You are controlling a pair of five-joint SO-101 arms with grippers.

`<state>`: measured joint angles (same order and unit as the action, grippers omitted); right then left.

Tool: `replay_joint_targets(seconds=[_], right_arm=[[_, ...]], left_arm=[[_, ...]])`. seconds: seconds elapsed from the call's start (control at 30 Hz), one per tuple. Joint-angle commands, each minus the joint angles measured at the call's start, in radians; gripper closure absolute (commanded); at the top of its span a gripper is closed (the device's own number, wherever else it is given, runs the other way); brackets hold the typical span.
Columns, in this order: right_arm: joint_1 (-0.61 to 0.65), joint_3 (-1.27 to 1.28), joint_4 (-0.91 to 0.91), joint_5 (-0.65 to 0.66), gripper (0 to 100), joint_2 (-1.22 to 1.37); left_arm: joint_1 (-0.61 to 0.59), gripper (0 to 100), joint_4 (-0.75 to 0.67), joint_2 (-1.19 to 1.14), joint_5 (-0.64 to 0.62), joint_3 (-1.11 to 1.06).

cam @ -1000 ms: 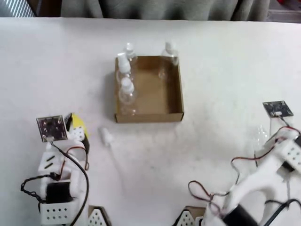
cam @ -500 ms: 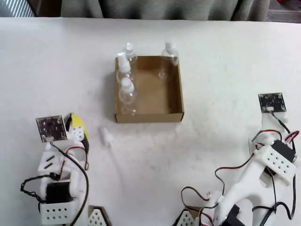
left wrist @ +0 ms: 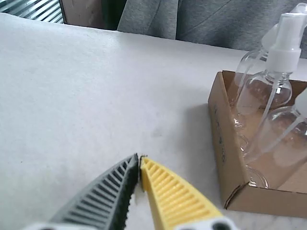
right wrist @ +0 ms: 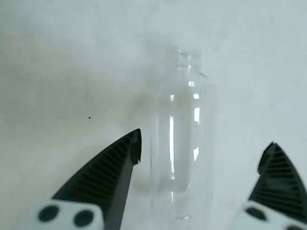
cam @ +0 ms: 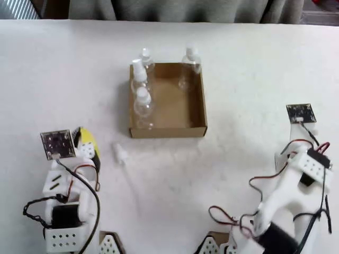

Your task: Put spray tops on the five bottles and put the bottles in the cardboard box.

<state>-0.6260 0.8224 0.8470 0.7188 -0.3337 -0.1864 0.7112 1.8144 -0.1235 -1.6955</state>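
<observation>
A clear bottle (right wrist: 182, 143) with no spray top lies on the white table between the two spread fingers of my right gripper (right wrist: 204, 143), which is open around it without touching. From above, my right arm (cam: 304, 169) stands at the table's right side. A loose white spray top (cam: 120, 154) lies in front of the cardboard box (cam: 175, 131). Several capped bottles (cam: 142, 100) stand in the box. My left gripper (left wrist: 139, 162) is shut and empty, low over the table to the left of the box (left wrist: 221, 139).
The left arm (cam: 66, 211) sits at the front left corner. Wires loop from both arm bases along the front edge. Bare table stretches between the box and the right arm, and also behind the box.
The right arm has swung over the lying bottle, which showed beside it in the high view a second ago and is now covered. The left arm has stayed still.
</observation>
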Motion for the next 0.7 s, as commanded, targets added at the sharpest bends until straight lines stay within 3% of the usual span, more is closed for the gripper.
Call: replay_joint_targets(seconds=[0.0,0.27,0.67], right_arm=[[0.013,-0.129,-0.005,-0.005,64.8,0.097],[0.007,-0.310,0.065,-0.005,64.8,0.311],[0.001,-0.331,0.140,0.066,64.8,0.331]], left_arm=[[-0.008,98,-0.009,0.012,0.014,0.003],[-0.008,98,-0.009,0.012,0.014,0.003],[-0.007,98,-0.009,0.012,0.014,0.003]])
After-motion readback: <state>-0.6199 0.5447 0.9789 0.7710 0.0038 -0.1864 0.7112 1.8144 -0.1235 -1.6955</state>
